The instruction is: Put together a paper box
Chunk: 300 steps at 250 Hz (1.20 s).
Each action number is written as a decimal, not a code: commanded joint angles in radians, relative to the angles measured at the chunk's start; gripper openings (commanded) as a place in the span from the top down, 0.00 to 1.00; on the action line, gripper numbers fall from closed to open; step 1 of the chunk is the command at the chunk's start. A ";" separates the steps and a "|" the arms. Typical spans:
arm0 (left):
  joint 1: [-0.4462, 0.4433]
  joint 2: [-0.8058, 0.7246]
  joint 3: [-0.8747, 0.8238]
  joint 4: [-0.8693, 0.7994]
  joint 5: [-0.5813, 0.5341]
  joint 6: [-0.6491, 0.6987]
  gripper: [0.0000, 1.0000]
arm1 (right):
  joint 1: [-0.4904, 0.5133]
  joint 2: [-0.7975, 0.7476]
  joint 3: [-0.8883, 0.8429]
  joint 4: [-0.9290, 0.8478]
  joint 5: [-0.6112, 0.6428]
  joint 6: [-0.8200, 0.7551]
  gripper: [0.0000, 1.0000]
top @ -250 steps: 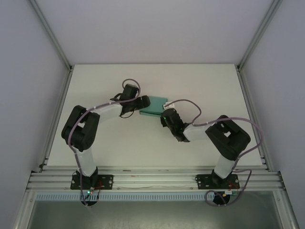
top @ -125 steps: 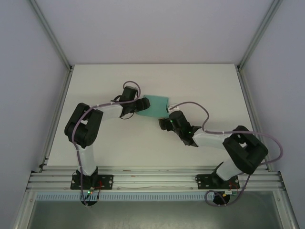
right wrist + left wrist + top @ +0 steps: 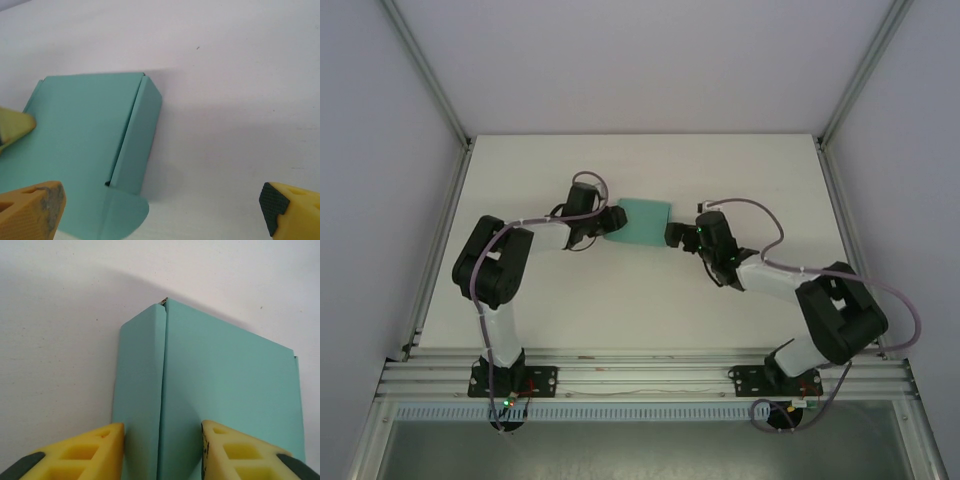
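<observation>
The paper box [image 3: 642, 218] is a small teal-green closed box lying flat on the white table [image 3: 620, 300], behind the middle. My left gripper [image 3: 612, 222] is at the box's left end. In the left wrist view its yellow fingers [image 3: 85, 455] stand apart, straddling a folded corner edge of the box [image 3: 225, 375]; the left gripper [image 3: 162, 452] looks open. My right gripper [image 3: 672, 233] is just right of the box, wide open and holding nothing. In the right wrist view the box [image 3: 85, 135] lies to the left of the right gripper [image 3: 162, 215], and a rounded tab [image 3: 125, 215] sticks out of its near corner.
Pale walls and aluminium posts [image 3: 440, 240] enclose the table on the left, right and back. A metal rail [image 3: 640, 375] with both arm bases runs along the near edge. Bare table lies in front of the box and to its right [image 3: 240, 125].
The right gripper let go of the box's near edge, opened wide and swung round to the box's right end. The left gripper's fingers have drawn closer together at the left end.
</observation>
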 commanded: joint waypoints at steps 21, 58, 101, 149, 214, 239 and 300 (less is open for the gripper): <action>0.051 0.035 -0.097 0.067 0.107 -0.065 0.68 | -0.020 0.097 0.131 -0.113 -0.075 0.104 0.00; 0.072 0.036 -0.128 0.114 0.131 -0.107 0.74 | -0.030 0.149 0.218 -0.157 -0.134 0.163 0.00; 0.099 0.056 -0.171 0.232 0.204 -0.176 0.79 | -0.052 0.188 0.234 -0.104 -0.229 0.230 0.00; 0.129 0.075 -0.199 0.327 0.271 -0.223 0.82 | -0.066 0.249 0.277 -0.105 -0.338 0.255 0.00; 0.152 0.069 -0.226 0.361 0.295 -0.225 0.85 | -0.084 0.326 0.350 -0.110 -0.414 0.265 0.01; 0.152 0.069 -0.219 0.355 0.309 -0.211 0.85 | -0.086 0.366 0.386 -0.103 -0.474 0.267 0.02; 0.152 0.083 -0.207 0.339 0.312 -0.197 0.85 | -0.104 0.453 0.432 0.009 -0.604 0.336 0.08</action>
